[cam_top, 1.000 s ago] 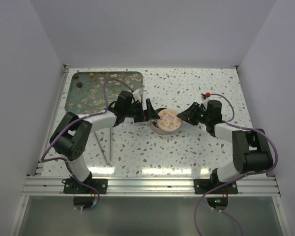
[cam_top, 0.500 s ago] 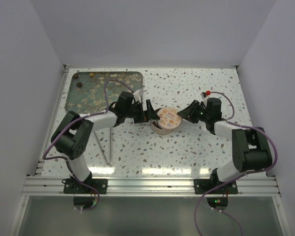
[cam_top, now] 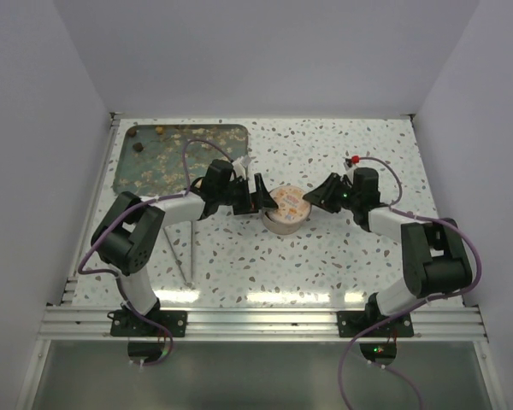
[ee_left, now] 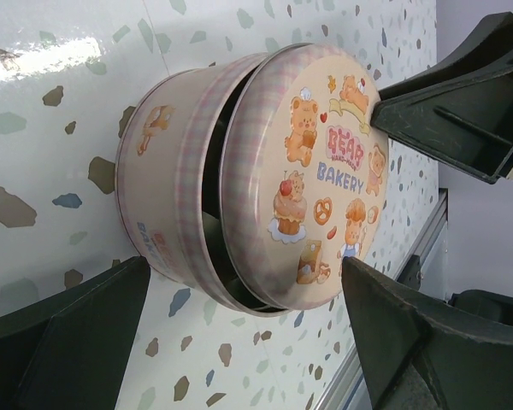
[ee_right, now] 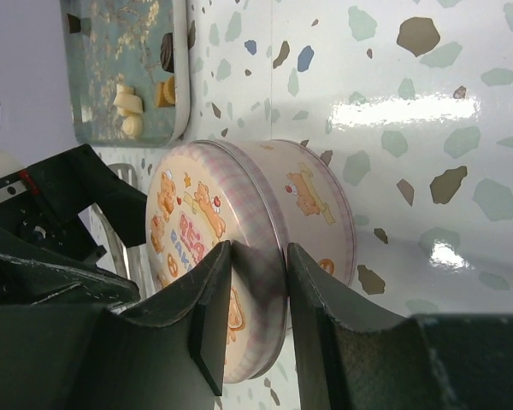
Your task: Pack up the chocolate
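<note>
A round cream bakery tin (ee_left: 154, 196) stands mid-table, also seen from above as the tin (cam_top: 282, 220). Its bear-printed lid (ee_left: 316, 171) rests tilted on it, leaving a dark gap on one side. My right gripper (ee_right: 256, 256) is shut on the lid's rim (ee_right: 261, 265), from the tin's right. My left gripper (ee_left: 246, 265) is open, one finger on either side of the tin without touching it. A few chocolate lumps lie on the tray: pale ones (ee_right: 128, 102), a dark one (ee_right: 167, 53), and others (cam_top: 158, 131) from above. What is inside the tin is hidden.
The dark patterned tray (cam_top: 179, 158) lies at the back left, printed with pale flowers. A thin metal tool (cam_top: 186, 252) lies on the speckled table (cam_top: 325, 256) in front of the left arm. White walls close in three sides.
My right gripper has carried the lid a little left and away, so it sits further over the tin. The left gripper has stayed open beside the tin.
</note>
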`<state>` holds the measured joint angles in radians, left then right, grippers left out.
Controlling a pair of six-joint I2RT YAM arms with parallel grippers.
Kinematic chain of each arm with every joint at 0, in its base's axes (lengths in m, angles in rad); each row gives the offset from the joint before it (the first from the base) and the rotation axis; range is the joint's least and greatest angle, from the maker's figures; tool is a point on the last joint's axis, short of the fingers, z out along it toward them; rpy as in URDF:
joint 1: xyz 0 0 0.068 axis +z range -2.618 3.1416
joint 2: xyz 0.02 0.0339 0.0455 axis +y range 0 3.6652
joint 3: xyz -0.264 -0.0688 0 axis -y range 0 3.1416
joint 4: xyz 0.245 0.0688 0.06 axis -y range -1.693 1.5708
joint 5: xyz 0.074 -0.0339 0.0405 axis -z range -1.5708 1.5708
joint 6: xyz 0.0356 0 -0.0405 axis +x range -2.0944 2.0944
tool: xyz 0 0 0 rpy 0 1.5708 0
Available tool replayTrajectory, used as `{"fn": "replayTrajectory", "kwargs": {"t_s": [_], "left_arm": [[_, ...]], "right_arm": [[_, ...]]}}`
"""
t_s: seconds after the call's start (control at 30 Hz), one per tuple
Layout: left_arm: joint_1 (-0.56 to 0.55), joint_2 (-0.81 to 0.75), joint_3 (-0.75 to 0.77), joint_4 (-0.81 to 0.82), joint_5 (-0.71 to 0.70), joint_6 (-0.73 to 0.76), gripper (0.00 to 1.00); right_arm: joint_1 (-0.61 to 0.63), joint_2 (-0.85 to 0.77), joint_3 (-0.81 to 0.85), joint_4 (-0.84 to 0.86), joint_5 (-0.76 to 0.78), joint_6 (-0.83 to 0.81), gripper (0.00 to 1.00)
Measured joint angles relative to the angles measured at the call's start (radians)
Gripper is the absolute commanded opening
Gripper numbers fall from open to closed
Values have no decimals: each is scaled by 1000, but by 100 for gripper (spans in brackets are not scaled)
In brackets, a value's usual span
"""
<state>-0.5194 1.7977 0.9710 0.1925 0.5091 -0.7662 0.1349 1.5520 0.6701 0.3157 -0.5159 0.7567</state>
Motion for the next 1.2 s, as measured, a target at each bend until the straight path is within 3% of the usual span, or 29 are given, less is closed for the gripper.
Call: {"fn": "replayTrajectory", "kwargs": {"t_s": [0.27,0.67,1.2], "left_arm": [[0,0,0,0,0,0,100],[0,10,3,-10,-4,0,86],[0,-5,-21,-38,-79,-9,89]], "right_arm": [[30,19,16,-13,6,-10,33],[45,33,28,-42,32,-20,33],[48,31,38,-66,50,-40,39]]}}
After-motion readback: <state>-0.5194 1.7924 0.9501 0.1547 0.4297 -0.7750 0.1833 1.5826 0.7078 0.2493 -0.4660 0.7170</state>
